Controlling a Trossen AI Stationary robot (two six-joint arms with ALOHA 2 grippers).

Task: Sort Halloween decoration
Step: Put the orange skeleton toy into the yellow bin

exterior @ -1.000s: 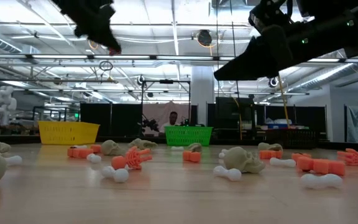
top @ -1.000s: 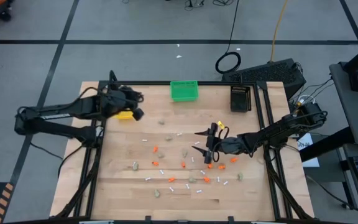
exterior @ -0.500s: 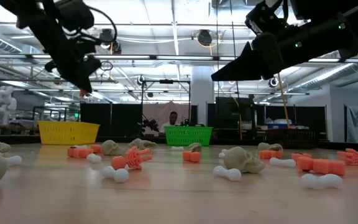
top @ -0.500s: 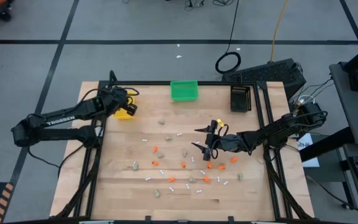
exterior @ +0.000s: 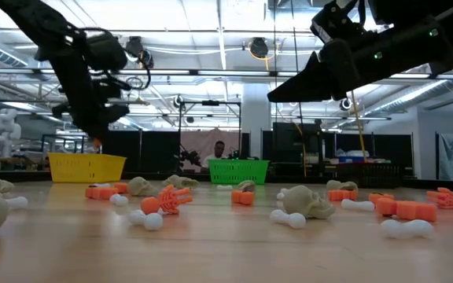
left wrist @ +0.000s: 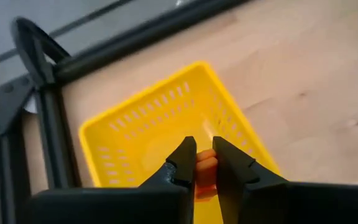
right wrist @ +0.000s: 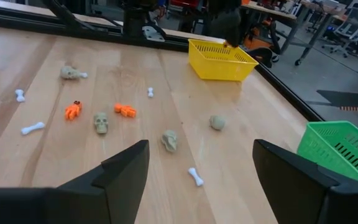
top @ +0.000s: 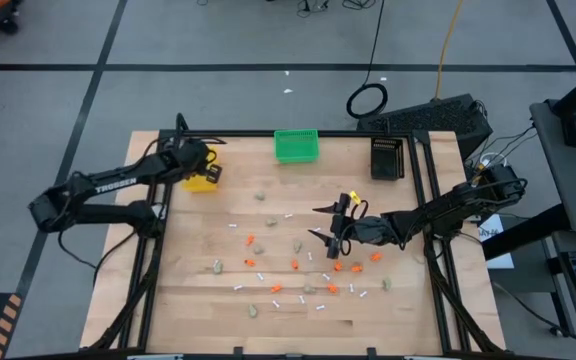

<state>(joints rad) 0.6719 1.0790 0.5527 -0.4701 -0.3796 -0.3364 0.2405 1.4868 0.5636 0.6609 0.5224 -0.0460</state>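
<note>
Two arms are mine, and only the left one carries anything: my left gripper (left wrist: 204,163) hangs over the yellow bin (left wrist: 143,124) at the far left corner of the table (top: 188,300), its fingers pinched narrowly on one orange piece (left wrist: 206,168) that shows between the tips, above the bin's open inside. In the high view that same gripper (top: 204,165) sits right above the bin (top: 201,183), and in the low view it hangs (exterior: 97,141) just over the bin's rim (exterior: 86,167). My right gripper (right wrist: 201,165) waits above the middle of the table with its fingers spread wide and nothing between them; from above it is (top: 330,226) near the cluster of loose decoration. The rest of the Halloween decoration lies scattered over the wood: orange bits (top: 251,240), beige-grey skull-shaped lumps (top: 216,266) and thin white bones (top: 238,288), mostly across the middle and near half of the table. The green bin (top: 296,146) stands at the far edge near the middle, and the black bin (top: 387,157) just to its right at the far right corner. In the right wrist view a skull (right wrist: 101,122) lies between two orange pieces (right wrist: 73,110), with a white bone (right wrist: 32,128) nearby.
</note>
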